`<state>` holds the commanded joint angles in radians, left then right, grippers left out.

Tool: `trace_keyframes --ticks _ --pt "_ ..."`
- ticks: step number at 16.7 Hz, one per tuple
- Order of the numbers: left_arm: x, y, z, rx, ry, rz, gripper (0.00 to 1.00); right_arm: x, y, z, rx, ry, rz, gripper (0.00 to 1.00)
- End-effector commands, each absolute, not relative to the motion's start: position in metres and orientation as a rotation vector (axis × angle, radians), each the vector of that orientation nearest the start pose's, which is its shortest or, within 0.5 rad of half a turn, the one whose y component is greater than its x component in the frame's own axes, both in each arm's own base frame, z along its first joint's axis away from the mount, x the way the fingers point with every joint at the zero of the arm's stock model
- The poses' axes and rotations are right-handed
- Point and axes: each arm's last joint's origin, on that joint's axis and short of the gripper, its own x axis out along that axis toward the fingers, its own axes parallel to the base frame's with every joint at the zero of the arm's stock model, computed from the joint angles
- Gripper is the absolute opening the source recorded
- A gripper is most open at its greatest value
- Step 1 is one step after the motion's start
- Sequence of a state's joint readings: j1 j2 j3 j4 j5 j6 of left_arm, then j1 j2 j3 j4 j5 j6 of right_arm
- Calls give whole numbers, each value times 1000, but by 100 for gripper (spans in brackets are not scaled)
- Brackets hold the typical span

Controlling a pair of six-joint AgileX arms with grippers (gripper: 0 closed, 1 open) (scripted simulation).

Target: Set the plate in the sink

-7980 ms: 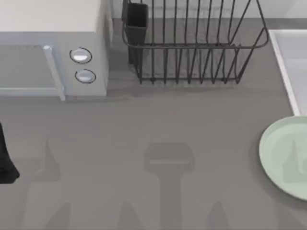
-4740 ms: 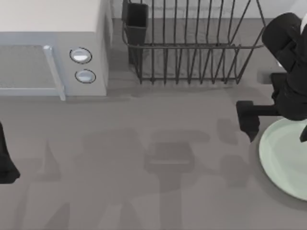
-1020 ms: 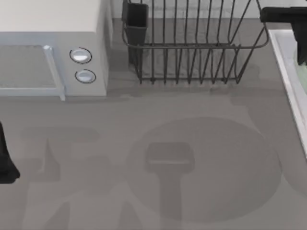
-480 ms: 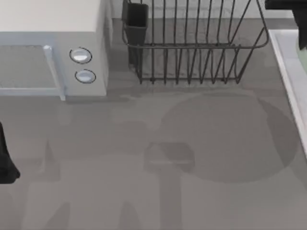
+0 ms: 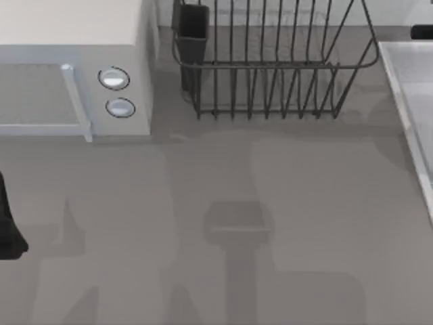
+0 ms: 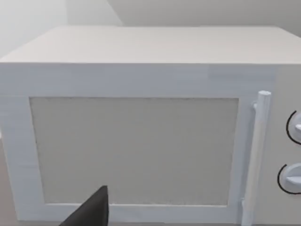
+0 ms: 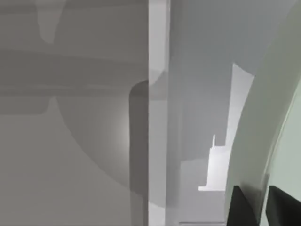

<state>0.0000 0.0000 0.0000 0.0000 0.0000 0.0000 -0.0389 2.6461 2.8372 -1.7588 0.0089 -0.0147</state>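
Observation:
In the right wrist view the pale mint-green plate (image 7: pixel 263 117) stands on edge, its curved rim running up the picture. My right gripper (image 7: pixel 263 205) is shut on that rim, with one dark finger (image 7: pixel 243 207) on each face of the plate. Beyond the plate lie the sink's pale raised rim (image 7: pixel 157 117) and its smooth grey inside (image 7: pixel 202 70). The plate hangs above the basin, touching nothing. In the top view the sink (image 5: pixel 400 101) runs along the right edge, and a dark bit of my right arm (image 5: pixel 423 32) shows at its far corner.
A white microwave (image 5: pixel 74 68) with two knobs stands at the back left, its door shut (image 6: pixel 136 150). A dark wire dish rack (image 5: pixel 270 61) stands at the back middle, next to the sink. My left arm (image 5: pixel 7 227) is parked at the left edge.
My right arm has carried the plate farther right over the sink, almost out of the top view. The plate's round shadow has mostly left the table. The left arm has not moved.

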Motion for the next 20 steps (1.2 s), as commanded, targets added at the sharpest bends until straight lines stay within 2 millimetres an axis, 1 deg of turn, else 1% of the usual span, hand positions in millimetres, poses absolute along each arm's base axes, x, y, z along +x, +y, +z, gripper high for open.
trace_keyframes --ticks 2,3,7,20 --pt "106 -1 160 0 0 0 100 493 -29 220 8 1568 -8 0" --pt "106 -1 160 0 0 0 100 494 -33 218 8 1568 -8 0" --pt "106 -1 160 0 0 0 100 494 -33 217 8 1568 -8 0" --pt "106 -1 160 0 0 0 100 494 -33 217 8 1568 -8 98"
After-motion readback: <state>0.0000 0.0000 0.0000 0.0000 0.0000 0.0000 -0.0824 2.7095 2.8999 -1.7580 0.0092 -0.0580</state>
